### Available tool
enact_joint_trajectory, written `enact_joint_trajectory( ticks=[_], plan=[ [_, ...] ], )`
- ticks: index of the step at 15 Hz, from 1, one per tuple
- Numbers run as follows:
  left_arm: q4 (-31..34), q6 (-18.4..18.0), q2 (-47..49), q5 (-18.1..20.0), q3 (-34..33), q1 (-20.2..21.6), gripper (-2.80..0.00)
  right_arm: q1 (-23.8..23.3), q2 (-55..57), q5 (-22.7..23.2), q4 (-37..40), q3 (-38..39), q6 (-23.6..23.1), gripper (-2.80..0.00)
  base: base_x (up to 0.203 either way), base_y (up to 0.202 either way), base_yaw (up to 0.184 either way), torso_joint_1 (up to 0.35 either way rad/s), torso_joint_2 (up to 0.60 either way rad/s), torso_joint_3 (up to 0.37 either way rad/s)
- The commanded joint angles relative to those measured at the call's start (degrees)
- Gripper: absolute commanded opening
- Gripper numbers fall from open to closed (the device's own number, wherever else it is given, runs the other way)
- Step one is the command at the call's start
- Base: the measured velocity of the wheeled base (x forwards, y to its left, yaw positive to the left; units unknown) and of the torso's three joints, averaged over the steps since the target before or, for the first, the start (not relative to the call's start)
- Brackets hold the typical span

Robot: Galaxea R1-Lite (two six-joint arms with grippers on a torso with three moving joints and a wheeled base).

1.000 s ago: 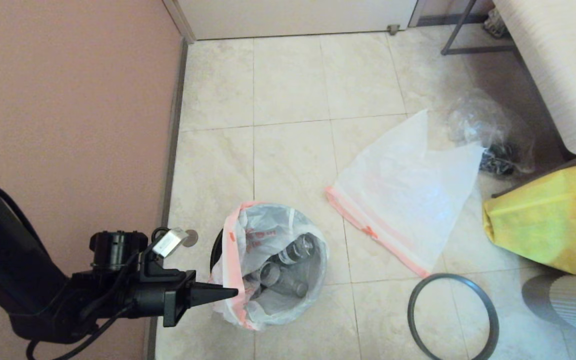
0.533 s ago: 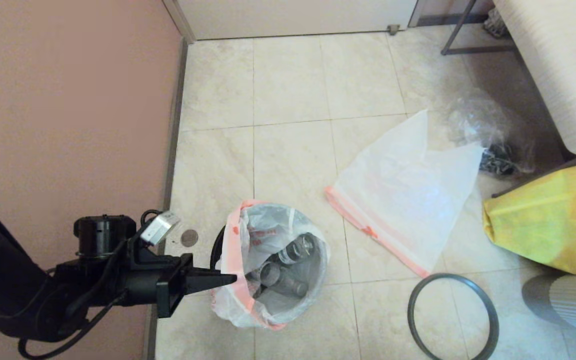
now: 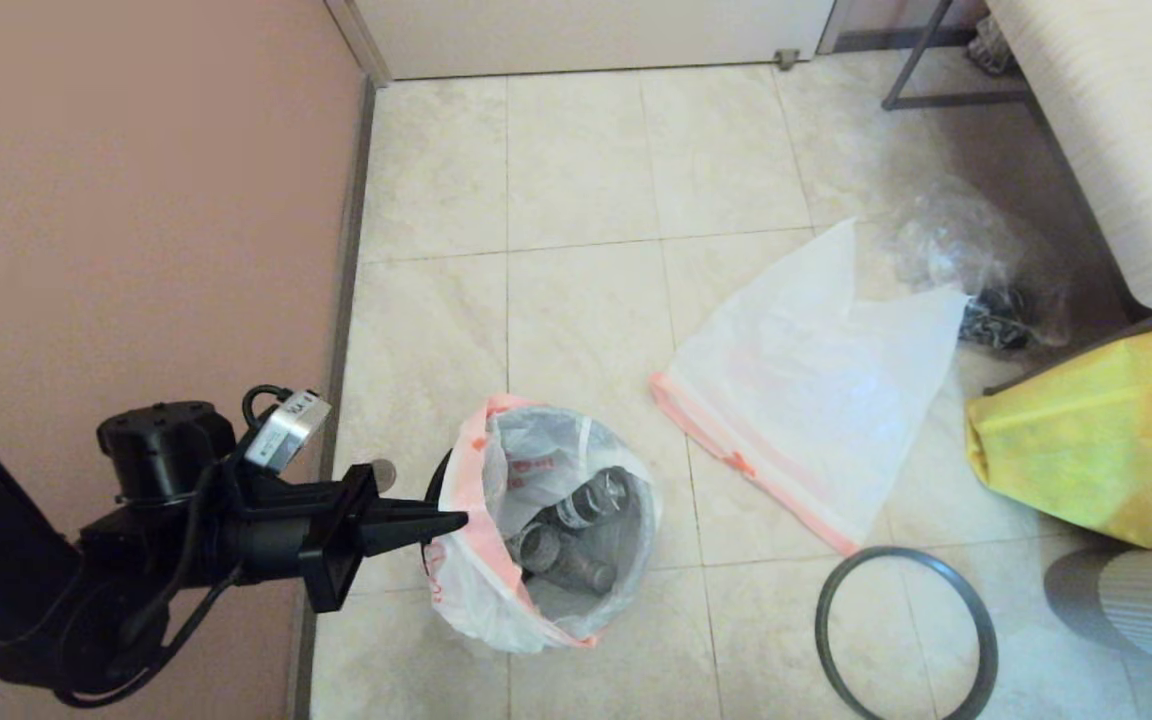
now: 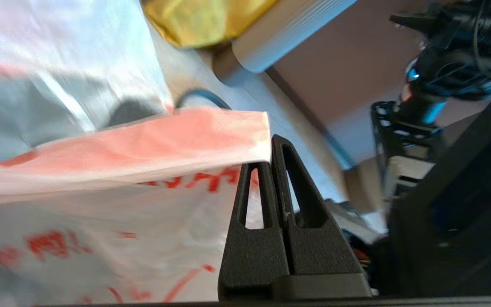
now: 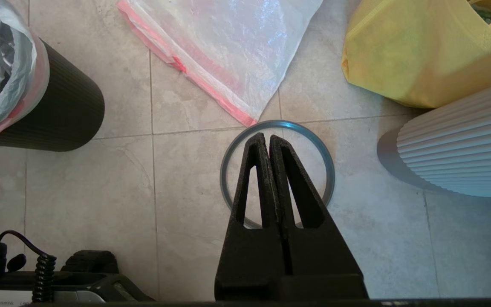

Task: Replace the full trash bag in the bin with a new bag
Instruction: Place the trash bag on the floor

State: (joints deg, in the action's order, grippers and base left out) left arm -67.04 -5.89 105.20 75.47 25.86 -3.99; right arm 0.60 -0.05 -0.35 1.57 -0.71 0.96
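The left gripper [image 3: 456, 520] is pinched tight on the orange-pink edge of the full trash bag [image 3: 546, 530], at the side of the bin [image 5: 58, 115] nearest the pink wall [image 3: 136, 200]; in the left wrist view its 2 fingers [image 4: 271, 179] meet with the bag's hem running into their tips. The coming move turns on this: the bag sits inside the bin directly beyond the gripper's tips, its mouth open upward and the bin's axis upright, so I judge the bag must come straight up out of the bin. The left arm is much the nearer; the right gripper [image 5: 267, 140] hangs closed on nothing above the grey hoop rim [image 3: 906, 635], which lies flat on the tiles apart from the bin, on the side away from the wall. Inside the bag, clear plastic bottles [image 3: 576, 540] show. The new bag [image 3: 816, 390] lies flat on the floor beside the hoop, nearer to the bin, with the yellow bag [image 3: 1096, 450] past it.
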Motion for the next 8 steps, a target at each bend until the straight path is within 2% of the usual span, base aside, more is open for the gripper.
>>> enact_joint_trajectory(
  ticks=[1,2,3,4,5,6,7,8],
  plan=[
    [-3.6,0.1,0.1,1.0,-0.3,-0.4,-2.80,0.0,0.0,0.0,0.0,0.0,0.0,-2.80,0.000,0.000,0.000,0.000,0.00,0.000],
    [-4.8,1.5,-0.2,1.2,-0.3,-1.1,-2.80,0.0,0.0,0.0,0.0,0.0,0.0,-2.80,0.000,0.000,0.000,0.000,0.00,0.000],
    [-6.9,5.3,-1.2,1.1,-0.2,-1.5,-2.80,0.0,0.0,0.0,0.0,0.0,0.0,-2.80,0.000,0.000,0.000,0.000,0.00,0.000],
    [-9.5,10.4,-2.3,0.8,-0.1,-2.0,-2.80,0.0,0.0,0.0,0.0,0.0,0.0,-2.80,0.000,0.000,0.000,0.000,0.00,0.000],
    [-12.9,17.2,-3.0,-0.5,0.3,-2.7,-2.80,0.0,0.0,0.0,0.0,0.0,0.0,-2.80,0.000,0.000,0.000,0.000,0.00,0.000],
    [-17.6,23.6,-3.0,-3.3,0.7,-3.8,-2.80,0.0,0.0,0.0,0.0,0.0,0.0,-2.80,0.000,0.000,0.000,0.000,0.00,0.000],
    [-19.6,28.3,-1.8,-6.6,1.1,-4.6,-2.80,0.0,0.0,0.0,0.0,0.0,0.0,-2.80,0.000,0.000,0.000,0.000,0.00,0.000],
    [-20.6,30.6,-0.8,-8.9,1.5,-5.4,-2.80,0.0,0.0,0.0,0.0,0.0,0.0,-2.80,0.000,0.000,0.000,0.000,0.00,0.000]
  ],
)
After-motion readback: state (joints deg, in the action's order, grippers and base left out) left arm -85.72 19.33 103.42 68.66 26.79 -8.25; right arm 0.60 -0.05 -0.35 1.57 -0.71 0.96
